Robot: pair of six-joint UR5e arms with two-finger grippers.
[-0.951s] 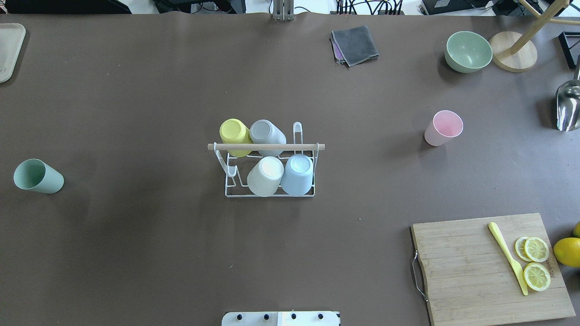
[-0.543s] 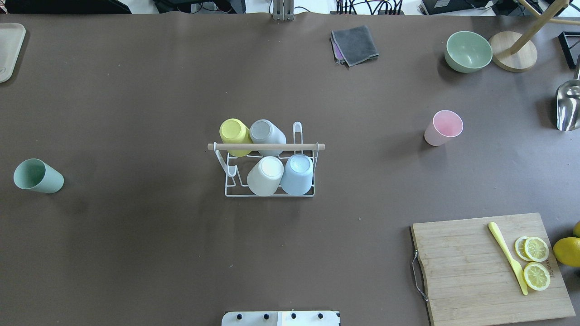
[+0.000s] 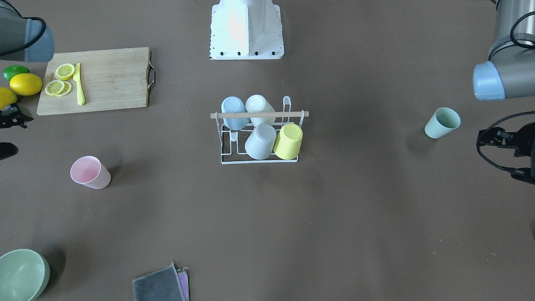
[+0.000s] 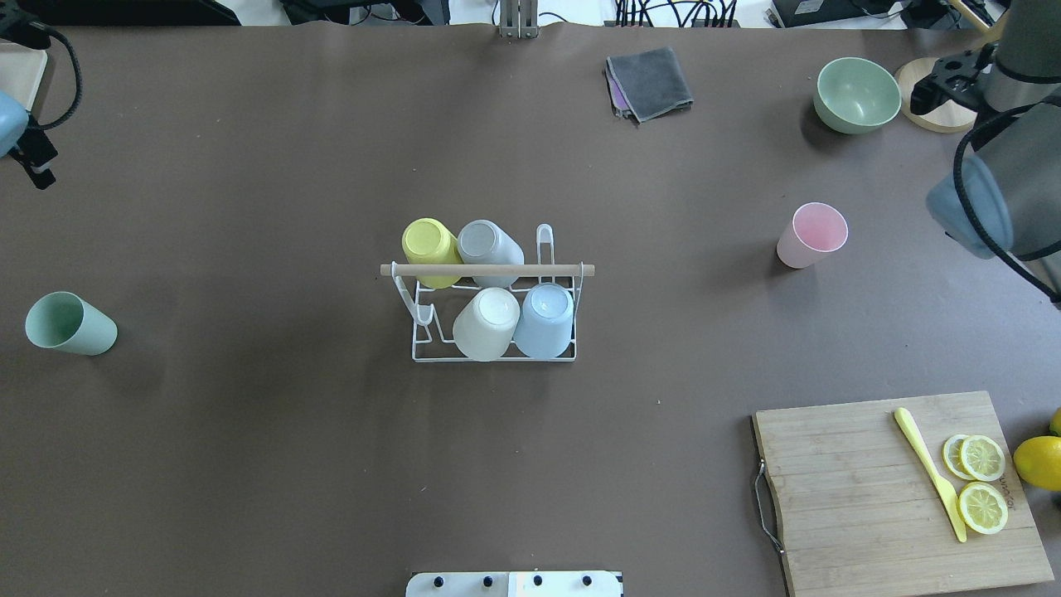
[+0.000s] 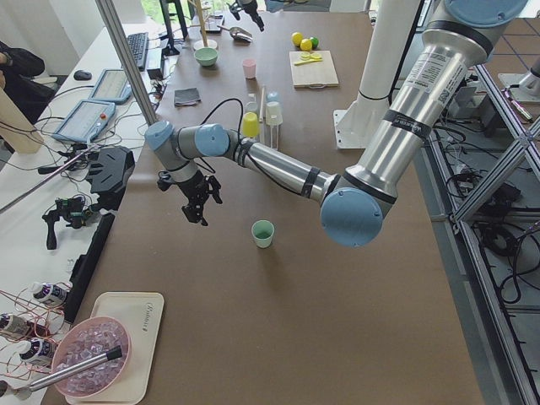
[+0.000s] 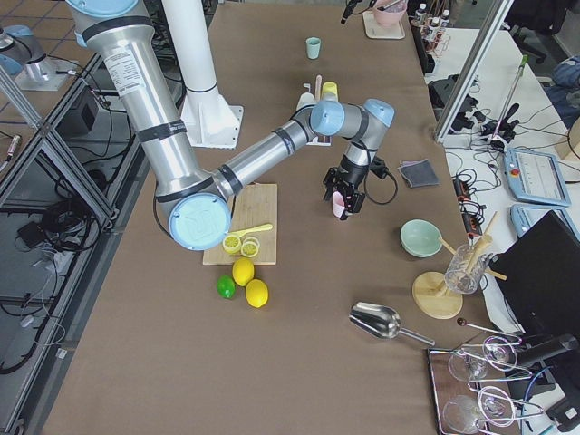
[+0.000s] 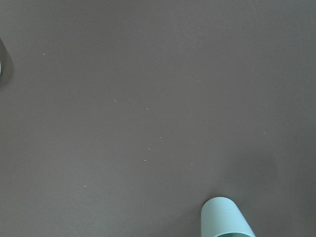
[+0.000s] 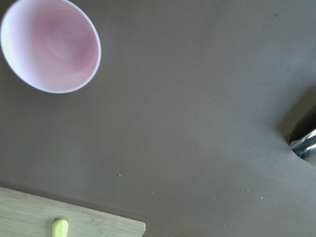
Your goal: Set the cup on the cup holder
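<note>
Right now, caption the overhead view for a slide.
Cup holder holds four cups; pink cup and green cup stand loose on the table.

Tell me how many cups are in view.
6. On the cup holder: yellow cup, grey cup, cream cup, blue cup. On the table: pink cup at the robot's right, green cup at its left.

Six cups [image 4: 813, 230], one cup holder [image 4: 487, 269], one bowl [image 4: 857, 93], one board [image 4: 862, 497], three lemon slices [image 4: 982, 507], two lemons [image 4: 1038, 461]

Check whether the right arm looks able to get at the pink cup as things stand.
Probably yes. The pink cup stands upright and alone on bare table, apart from the bowl and cutting board, and the right hand hovers close by with nothing between them.
</note>
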